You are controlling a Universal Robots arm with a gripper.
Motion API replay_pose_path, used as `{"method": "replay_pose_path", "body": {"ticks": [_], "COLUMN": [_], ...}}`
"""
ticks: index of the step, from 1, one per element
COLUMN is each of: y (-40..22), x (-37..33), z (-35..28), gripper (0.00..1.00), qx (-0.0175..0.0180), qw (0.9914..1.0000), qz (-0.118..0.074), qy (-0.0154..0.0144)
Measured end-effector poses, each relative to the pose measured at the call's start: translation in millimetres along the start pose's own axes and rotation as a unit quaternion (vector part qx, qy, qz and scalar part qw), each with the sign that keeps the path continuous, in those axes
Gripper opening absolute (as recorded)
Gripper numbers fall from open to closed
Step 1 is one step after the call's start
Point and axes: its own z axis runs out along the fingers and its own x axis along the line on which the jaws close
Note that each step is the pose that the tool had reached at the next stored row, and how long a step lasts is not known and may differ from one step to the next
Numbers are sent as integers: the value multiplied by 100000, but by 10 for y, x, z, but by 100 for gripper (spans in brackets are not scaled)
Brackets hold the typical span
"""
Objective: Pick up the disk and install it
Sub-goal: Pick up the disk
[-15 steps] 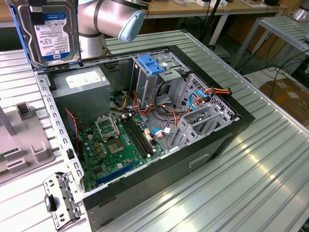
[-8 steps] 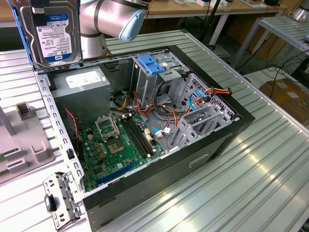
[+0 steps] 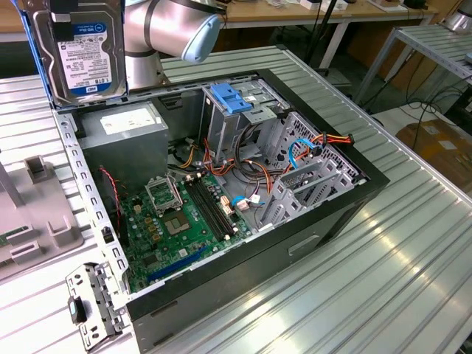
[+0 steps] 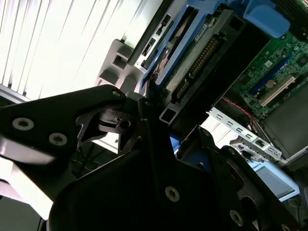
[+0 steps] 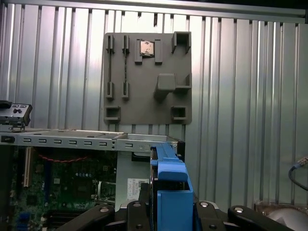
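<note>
The disk point(image 3: 77, 48) hangs upright in the air over the back corner of the open computer case, at the exterior view's upper left. Its white label with a blue band faces the camera, and blue rails run along its sides. In the first wrist view the disk point(image 5: 168, 185) appears edge-on as a blue rail, with my gripper point(image 5: 168, 214) shut on it from both sides. The second wrist view looks along the black fingers point(image 4: 144, 144) at the disk's connector end point(image 4: 195, 60). The silver arm point(image 3: 177, 26) reaches in behind the disk.
The open case point(image 3: 324, 214) holds a green motherboard point(image 3: 184, 217), a grey power-supply box point(image 3: 125, 140), a tall metal cage with a blue latch point(image 3: 230, 99) and loose cables point(image 3: 310, 147). A grey fixture plate point(image 5: 147, 79) lies on the ribbed table beside the case. A small metal bracket point(image 3: 88, 302) lies near the front.
</note>
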Motion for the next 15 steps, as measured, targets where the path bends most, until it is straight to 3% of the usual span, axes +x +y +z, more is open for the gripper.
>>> {"method": "replay_pose_path", "body": {"ticks": [15], "y": [-39], "x": [86], "z": [-1], "gripper": [37], "qx": [1], "qw": [100000], "qz": [1], "qy": [-3]}}
